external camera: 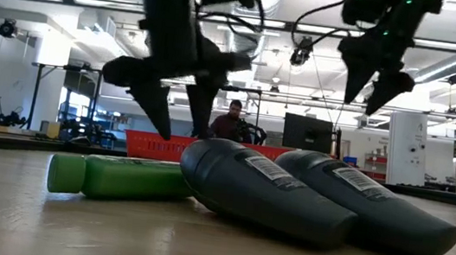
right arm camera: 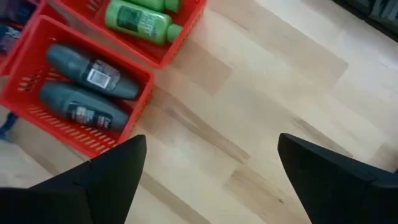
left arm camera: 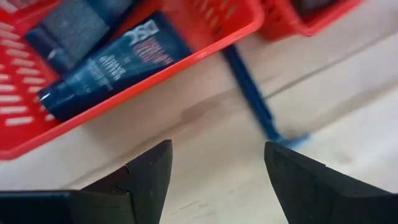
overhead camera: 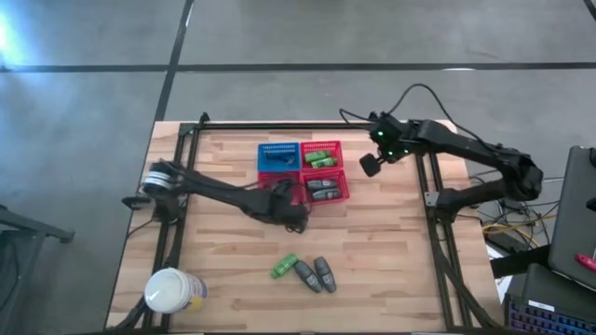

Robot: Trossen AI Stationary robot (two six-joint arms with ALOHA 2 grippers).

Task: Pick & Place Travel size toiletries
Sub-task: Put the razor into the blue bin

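Note:
Three loose toiletries lie on their sides on the wood near the front edge: a green bottle (overhead camera: pixel 284 266) (external camera: pixel 117 177) and two grey rounded ones (overhead camera: pixel 305 274) (overhead camera: pixel 324 274). More lie in the baskets: green bottles (right arm camera: pixel 140 22) in the far red basket (overhead camera: pixel 321 155), two grey bottles (right arm camera: pixel 84 90) in the right red basket (overhead camera: pixel 328 186), and dark tubes (left arm camera: pixel 106 62) in the left red basket (left arm camera: pixel 186 62). My left gripper (overhead camera: pixel 296 220) (left arm camera: pixel 217 149) hangs open over the wood just in front of that basket, where a blue razor lies. My right gripper (overhead camera: pixel 372 166) (right arm camera: pixel 211 146) is open and raised, to the right of the baskets.
A blue basket (overhead camera: pixel 277 154) stands at the far left of the basket group. A large white jar (overhead camera: pixel 172 290) stands at the near left corner. Black frame rails (overhead camera: pixel 438 186) run along the table's sides. Mostly bare wood lies between the baskets and the loose bottles.

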